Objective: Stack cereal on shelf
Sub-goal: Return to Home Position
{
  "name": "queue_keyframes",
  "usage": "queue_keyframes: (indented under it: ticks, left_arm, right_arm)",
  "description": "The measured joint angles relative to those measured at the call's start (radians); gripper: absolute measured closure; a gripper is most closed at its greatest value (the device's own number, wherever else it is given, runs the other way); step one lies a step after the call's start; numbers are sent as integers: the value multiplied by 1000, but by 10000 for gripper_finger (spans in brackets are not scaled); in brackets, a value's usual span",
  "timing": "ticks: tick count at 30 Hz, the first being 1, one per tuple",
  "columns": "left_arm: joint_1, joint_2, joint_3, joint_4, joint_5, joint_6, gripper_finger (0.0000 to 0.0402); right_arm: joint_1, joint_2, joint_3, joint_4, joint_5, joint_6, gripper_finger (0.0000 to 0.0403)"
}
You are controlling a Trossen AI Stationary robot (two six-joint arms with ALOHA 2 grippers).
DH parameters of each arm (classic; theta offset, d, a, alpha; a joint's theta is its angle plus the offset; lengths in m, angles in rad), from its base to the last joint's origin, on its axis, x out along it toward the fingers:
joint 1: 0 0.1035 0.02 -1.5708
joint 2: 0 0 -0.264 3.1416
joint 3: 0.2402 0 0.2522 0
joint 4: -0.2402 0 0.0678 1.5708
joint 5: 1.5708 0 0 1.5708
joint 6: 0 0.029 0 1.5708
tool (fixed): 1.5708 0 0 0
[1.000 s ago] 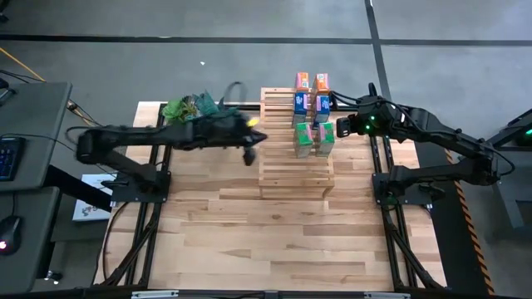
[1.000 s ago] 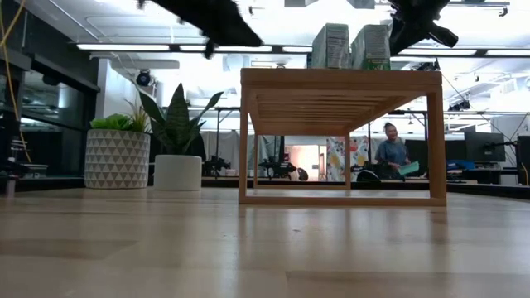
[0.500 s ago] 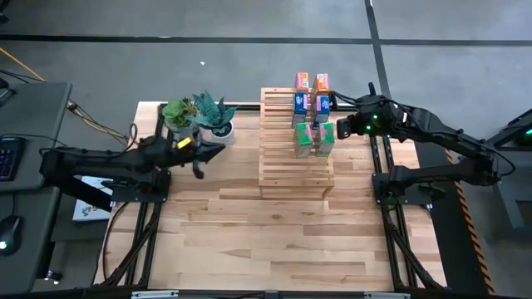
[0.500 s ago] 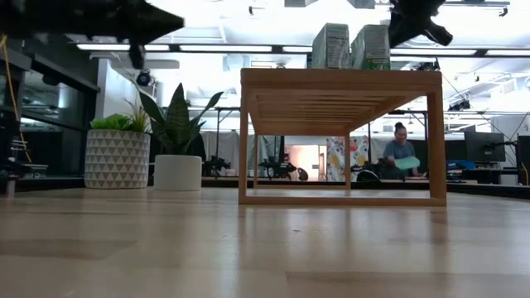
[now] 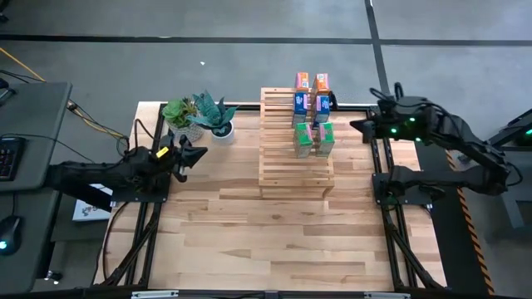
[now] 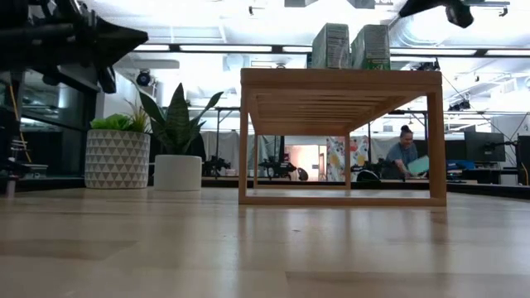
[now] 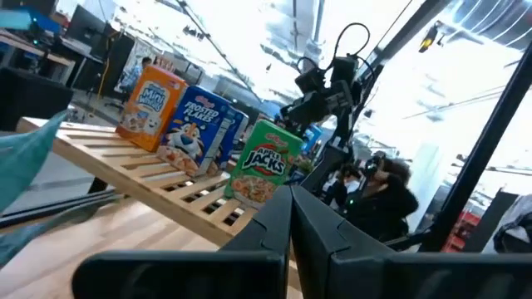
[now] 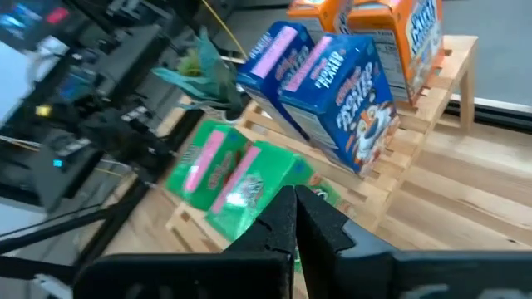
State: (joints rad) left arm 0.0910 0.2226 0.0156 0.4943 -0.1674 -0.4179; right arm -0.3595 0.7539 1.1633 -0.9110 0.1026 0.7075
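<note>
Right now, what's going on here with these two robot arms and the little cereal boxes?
Nothing is being handled at this moment. All six cereal boxes stand in pairs on the wooden shelf: orange farthest back, blue in the middle, green in front. The left claw hovers shut near the potted plants on the left side of the table, and the right claw hovers shut by the right edge. Both are empty, so the stacking looks done.

Cereal boxes (image 5: 302, 104) in pairs on the right of the shelf (image 5: 278, 158), potted plants (image 5: 204, 116) to its left.
</note>
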Motion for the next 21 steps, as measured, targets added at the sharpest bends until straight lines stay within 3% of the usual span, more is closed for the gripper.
queue_keyframes:
  ticks: [8,18,21]
  left_arm:
    - [0,-82,-2,-58,34,16,401]
    - [0,-82,-2,-110,36,-60,401]
    - [0,-82,-2,-110,37,-60,401]
  right_arm:
    - [60,-76,0,-12,-24,-24,402]
    - [255,-144,0,-31,-53,-58,402]
    - [334,-189,-55,43,-54,-98,402]
